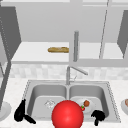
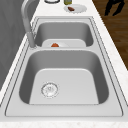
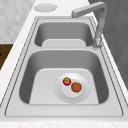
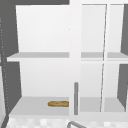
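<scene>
Black left hand (image 1: 21, 112) open-fingered, right hand (image 1: 98, 116) curled empty, near sink (image 1: 30, 87) plate (image 1: 90, 104); no legible writing

Left basin (image 2: 70, 85) open and bare. Right basin: plate (image 3: 72, 97) with food covers part of floor. Faucet (image 1: 75, 71) overhangs the right basin.

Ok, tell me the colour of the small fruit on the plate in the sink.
Red with a green top: the small fruit shows best in the right side view.
</scene>
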{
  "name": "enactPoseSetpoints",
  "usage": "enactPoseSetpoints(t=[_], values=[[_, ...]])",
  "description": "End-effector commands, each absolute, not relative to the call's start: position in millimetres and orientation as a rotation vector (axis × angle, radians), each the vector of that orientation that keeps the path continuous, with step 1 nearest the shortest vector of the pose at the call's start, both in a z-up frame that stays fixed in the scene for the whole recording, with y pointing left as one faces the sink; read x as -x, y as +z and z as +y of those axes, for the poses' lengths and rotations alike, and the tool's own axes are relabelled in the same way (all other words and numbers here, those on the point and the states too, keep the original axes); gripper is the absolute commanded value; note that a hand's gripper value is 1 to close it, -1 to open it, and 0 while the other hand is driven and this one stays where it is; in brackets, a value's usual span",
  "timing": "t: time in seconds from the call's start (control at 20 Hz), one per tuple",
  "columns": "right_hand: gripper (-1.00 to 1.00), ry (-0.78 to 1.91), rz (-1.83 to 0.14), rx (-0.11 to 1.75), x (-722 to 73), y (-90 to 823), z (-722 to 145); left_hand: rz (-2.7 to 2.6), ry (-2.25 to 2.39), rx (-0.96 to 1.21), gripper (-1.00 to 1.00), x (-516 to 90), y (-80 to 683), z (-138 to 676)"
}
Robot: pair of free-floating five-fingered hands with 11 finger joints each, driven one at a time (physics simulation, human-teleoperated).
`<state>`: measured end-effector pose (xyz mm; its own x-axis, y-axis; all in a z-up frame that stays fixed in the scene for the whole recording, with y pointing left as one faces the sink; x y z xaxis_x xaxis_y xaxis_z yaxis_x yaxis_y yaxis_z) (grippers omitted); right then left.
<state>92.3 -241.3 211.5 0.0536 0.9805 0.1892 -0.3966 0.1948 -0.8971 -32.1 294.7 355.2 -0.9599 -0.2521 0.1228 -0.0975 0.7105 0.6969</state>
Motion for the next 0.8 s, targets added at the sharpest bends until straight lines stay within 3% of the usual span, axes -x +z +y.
enactPoseSetpoints(t=[0.0,0.75], values=[[0.0,1.223,-0.982,0.773,-92.3,211.5,-241.3,-2.602,-1.247,-0.269,-1.0,32.1,355.2,289.6],[0.0,1.223,-0.982,0.773,-92.3,211.5,-241.3,-2.543,-1.368,-0.285,-1.0,32.4,353.6,276.3]])
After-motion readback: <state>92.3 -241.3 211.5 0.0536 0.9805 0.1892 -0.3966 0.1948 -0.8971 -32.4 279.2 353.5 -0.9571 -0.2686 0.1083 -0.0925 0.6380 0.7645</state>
